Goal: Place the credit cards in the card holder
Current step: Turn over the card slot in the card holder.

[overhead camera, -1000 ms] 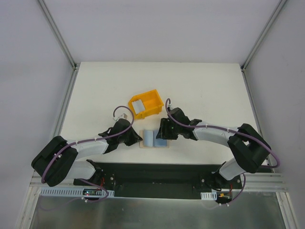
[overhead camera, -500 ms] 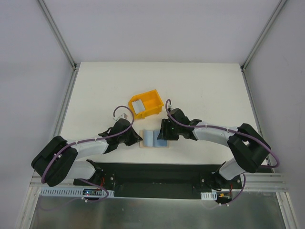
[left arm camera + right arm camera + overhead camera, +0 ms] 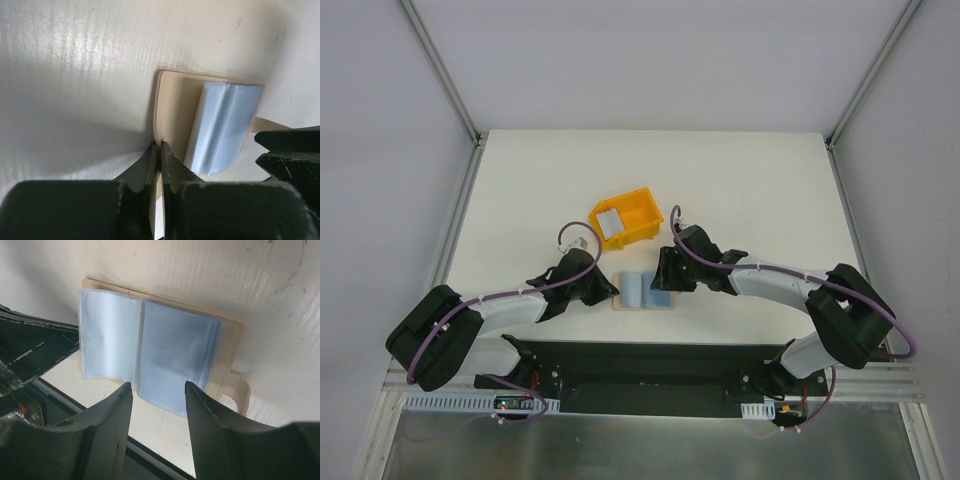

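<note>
Card holder [image 3: 642, 291]: it is laid open on the desk [image 3: 740, 180] at the near edge, between the two arms, with its beige cover down and its pale blue plastic sleeves [image 3: 150, 350] spread up like pages.
Credit cards [image 3: 610, 222]: they are seen as a silvery stack inside the yellow bin [image 3: 642, 206], just beyond the holder; none is seen in a sleeve.
Left jaws: they are fully closed, and in the left wrist view the left edge of the beige cover appears to be pinched between them, so the holder is pinned in place.
Right jaws: they are held partly open just above the sleeves at the holder's right side; nothing is gripped.
Change over the last second: only the right arm's elbow has been shifted slightly outward. Neither pair of jaws has been widened or narrowed, and the holder, the bin and the cards have not been moved.
Meaning for the task: the holder is judged to be opened and steadied, but loading is not yet begun. A card would probably have to be fetched from the bin by the free right arm.
</note>
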### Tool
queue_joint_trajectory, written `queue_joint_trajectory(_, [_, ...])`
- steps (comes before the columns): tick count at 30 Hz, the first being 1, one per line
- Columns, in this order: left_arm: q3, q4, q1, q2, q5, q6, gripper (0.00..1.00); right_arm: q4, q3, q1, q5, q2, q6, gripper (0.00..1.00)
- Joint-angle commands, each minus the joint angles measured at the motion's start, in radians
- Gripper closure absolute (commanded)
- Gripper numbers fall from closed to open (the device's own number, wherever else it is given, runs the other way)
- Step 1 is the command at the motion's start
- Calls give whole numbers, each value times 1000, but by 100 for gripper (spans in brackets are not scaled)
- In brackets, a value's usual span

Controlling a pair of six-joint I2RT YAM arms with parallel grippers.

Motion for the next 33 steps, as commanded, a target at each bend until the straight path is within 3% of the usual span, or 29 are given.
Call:
queue_joint_trajectory(1, [-4,0,6,-8,18,24,100,-20,5,-6,22,-15,-12,51])
queue_joint_trajectory(22, [-4,3,6,-2,22,25,100,-34,49,8,-26,94,-22,55])
queue_joint_trajectory(33, [-4,11,6,10,30,24,100,-308,253,115,215,146,-116,67])
